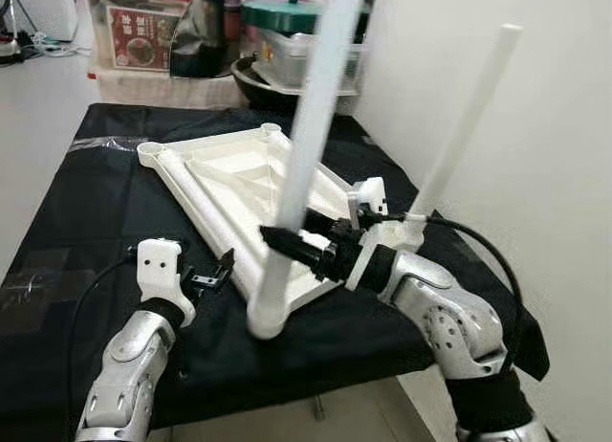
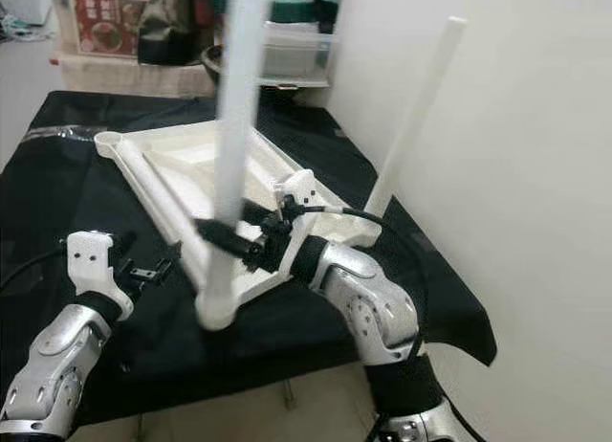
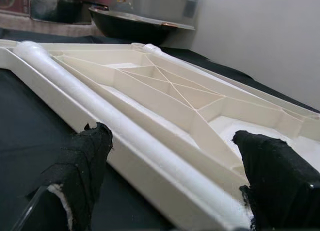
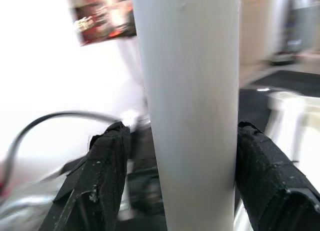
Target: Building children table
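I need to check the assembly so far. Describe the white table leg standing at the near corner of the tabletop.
The near table leg is a plain white tube, plastic by its look, smooth and round. It stands nearly upright, leaning slightly, with its lower end at the near corner of the upturned white tabletop on the black cloth. The right gripper reaches to it low down, one finger on either side.

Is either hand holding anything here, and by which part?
The right hand brackets a white table leg near its lower end, not clamped. The left hand holds nothing.
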Motion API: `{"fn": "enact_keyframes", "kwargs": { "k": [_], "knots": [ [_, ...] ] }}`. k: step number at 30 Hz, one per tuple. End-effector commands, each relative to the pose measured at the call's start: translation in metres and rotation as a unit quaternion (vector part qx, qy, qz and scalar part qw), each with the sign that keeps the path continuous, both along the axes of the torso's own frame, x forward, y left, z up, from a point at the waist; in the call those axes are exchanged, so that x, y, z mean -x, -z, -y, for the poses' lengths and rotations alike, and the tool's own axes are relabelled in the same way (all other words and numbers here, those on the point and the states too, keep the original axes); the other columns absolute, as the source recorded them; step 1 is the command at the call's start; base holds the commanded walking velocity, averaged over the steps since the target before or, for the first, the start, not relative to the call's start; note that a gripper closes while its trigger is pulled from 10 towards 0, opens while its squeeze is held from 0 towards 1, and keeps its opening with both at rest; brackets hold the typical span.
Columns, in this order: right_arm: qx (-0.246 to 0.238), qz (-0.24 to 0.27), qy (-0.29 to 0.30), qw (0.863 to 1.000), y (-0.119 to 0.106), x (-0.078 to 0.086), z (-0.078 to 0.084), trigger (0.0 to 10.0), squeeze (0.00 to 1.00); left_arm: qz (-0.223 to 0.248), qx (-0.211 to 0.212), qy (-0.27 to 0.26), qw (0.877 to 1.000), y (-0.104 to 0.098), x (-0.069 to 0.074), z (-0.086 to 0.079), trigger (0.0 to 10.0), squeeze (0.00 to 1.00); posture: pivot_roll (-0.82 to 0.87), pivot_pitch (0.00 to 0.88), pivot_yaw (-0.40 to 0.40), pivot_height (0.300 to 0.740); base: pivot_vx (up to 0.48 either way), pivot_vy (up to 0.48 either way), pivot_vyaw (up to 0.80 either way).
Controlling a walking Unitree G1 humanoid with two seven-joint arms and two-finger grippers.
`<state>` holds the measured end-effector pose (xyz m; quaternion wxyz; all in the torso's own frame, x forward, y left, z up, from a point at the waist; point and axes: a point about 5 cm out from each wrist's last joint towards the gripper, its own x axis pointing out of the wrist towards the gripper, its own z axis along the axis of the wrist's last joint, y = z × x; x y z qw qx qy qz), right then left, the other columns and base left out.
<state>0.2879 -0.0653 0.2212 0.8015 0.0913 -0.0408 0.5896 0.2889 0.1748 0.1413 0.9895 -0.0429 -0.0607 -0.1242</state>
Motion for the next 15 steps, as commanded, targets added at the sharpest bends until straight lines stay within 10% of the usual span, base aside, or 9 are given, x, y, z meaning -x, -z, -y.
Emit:
{"fn": "enact_keyframes", "kwargs": {
  "k": [1, 9, 10, 11, 13, 14, 15],
  "knots": [
    [0.017, 0.003, -0.029, 0.999, 0.005, 0.000, -0.010, 10.0, 0.00, -0.006, 0.007, 0.010, 1.000, 0.005, -0.001, 0.005, 10.0, 0.00, 0.17, 0.000, -0.207, 0.740, 0.000, 0.000, 0.00],
    [0.030, -0.025, 0.035, 0.999, 0.018, -0.020, -0.030, 9.8, 0.00, -0.005, 0.016, 0.009, 1.000, 0.005, 0.001, 0.003, 10.0, 0.00, 0.18, 0.000, -0.202, 0.740, 0.000, 0.000, 0.00],
    [0.024, -0.028, 0.050, 0.998, 0.018, -0.023, -0.029, 2.0, 0.00, -0.004, 0.016, 0.009, 1.000, 0.005, 0.001, 0.003, 10.0, 0.00, 0.18, 0.000, -0.202, 0.740, 0.000, 0.000, 0.00],
    [0.011, -0.060, 0.146, 0.987, 0.020, -0.038, -0.018, 0.0, 0.00, -0.003, 0.016, 0.008, 1.000, 0.005, 0.002, 0.002, 10.0, 0.00, 0.17, 0.000, -0.198, 0.740, 0.000, 0.000, 0.00],
    [0.013, -0.069, 0.194, 0.978, 0.022, -0.044, -0.013, 0.0, 0.00, -0.002, 0.017, 0.008, 1.000, 0.005, 0.002, 0.002, 10.0, 0.00, 0.17, 0.000, -0.197, 0.740, 0.000, 0.000, 0.00],
    [0.056, -0.118, 0.374, 0.918, 0.034, -0.062, 0.008, 0.0, 0.00, -0.001, 0.018, 0.009, 1.000, 0.004, 0.002, 0.003, 10.0, 0.00, 0.16, 0.000, -0.194, 0.740, 0.000, 0.000, 0.00],
    [0.056, -0.118, 0.374, 0.918, 0.034, -0.062, 0.008, 0.0, 0.00, -0.001, 0.018, 0.009, 1.000, 0.004, 0.002, 0.003, 10.0, 0.00, 0.16, 0.000, -0.194, 0.740, 0.000, 0.000, 0.00]
  ]
}}
